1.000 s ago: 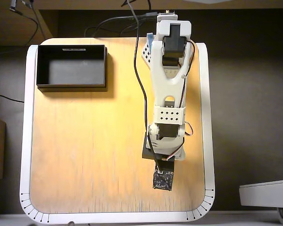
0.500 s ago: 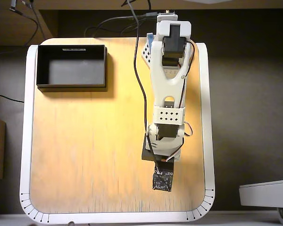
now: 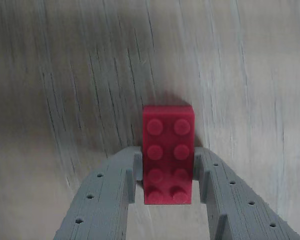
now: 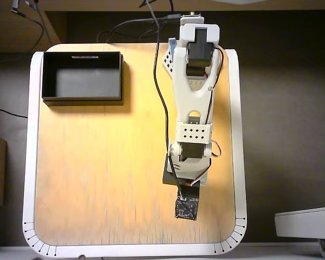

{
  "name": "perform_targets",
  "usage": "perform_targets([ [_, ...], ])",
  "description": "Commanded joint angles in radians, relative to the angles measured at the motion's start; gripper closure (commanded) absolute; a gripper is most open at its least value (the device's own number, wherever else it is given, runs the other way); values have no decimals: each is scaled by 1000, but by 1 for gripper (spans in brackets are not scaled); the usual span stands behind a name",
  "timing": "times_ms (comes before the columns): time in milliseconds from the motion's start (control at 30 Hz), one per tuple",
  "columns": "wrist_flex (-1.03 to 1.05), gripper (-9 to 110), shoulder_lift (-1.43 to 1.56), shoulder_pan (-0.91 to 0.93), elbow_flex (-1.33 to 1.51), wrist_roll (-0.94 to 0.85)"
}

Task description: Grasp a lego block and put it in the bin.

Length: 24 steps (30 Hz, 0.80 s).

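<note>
In the wrist view the red lego block (image 3: 168, 150) lies studs up on the pale wooden tabletop, its near half between my two grey fingers (image 3: 110, 195). Both inner faces press against its long sides, so my gripper (image 3: 167, 162) is shut on it. In the overhead view the arm reaches toward the table's near right part, and the wrist camera board (image 4: 187, 207) covers the gripper and the block. The black bin (image 4: 82, 99) stands at the far left corner of the table, well away from the gripper, with nothing in it.
The wooden table has a raised white rim (image 4: 30, 162) on all sides but the far one. The arm's base (image 4: 199, 38) sits at the far edge, and a black cable (image 4: 161, 97) runs along the arm. A grey device (image 4: 306, 222) lies off the table at the right.
</note>
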Motion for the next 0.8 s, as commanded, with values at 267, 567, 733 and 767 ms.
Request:
perform_targets([
  [267,110,101,281,26,-38,-49],
  [567,295,101,489,150,-80,-46],
  [733,390,101,588,273,-138,-11],
  [767,407,101,601,299,-155,-6],
])
